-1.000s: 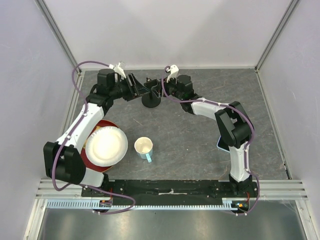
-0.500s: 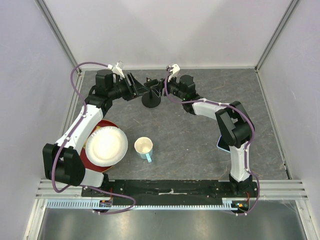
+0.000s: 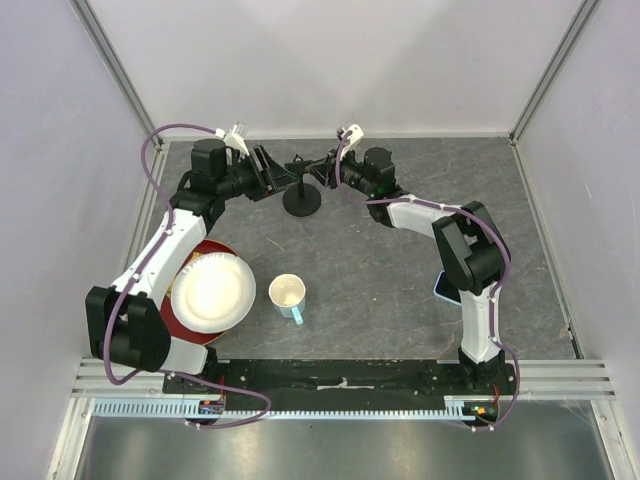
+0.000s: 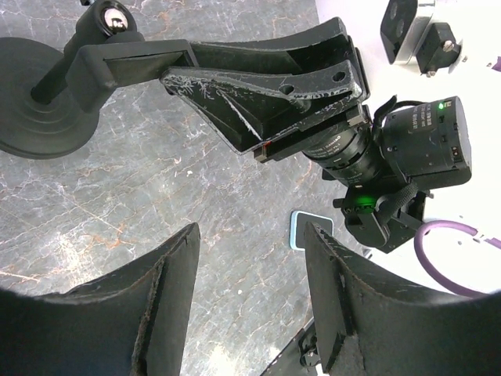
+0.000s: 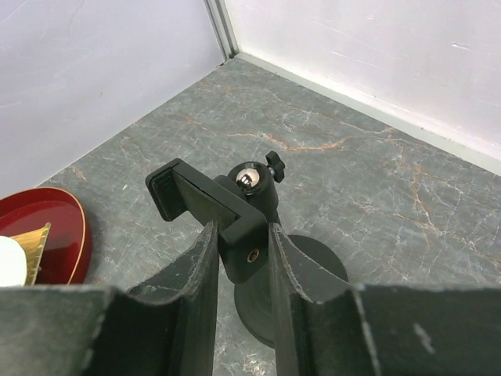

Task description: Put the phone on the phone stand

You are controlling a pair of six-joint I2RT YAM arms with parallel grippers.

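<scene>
From above, the phone stand (image 3: 302, 200) is flanked by both arms; the phone (image 3: 440, 291) lies well to the stand's right, partly hidden under the right arm. In the left wrist view, the left gripper (image 4: 249, 258) is held spread and empty beside the stand (apparently in reserve). In the right wrist view, the right gripper (image 5: 243, 235) is clenched on the stand's holder, probably to re-aim it.

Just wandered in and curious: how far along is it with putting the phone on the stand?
Nothing looks finished. In hand: the right jaws pinch the holder of the phone stand, while the left jaws hang open and empty beside it. Left: the phone lies on the table under the right arm, untouched, so lifting it and seating it in the holder remain.
</scene>
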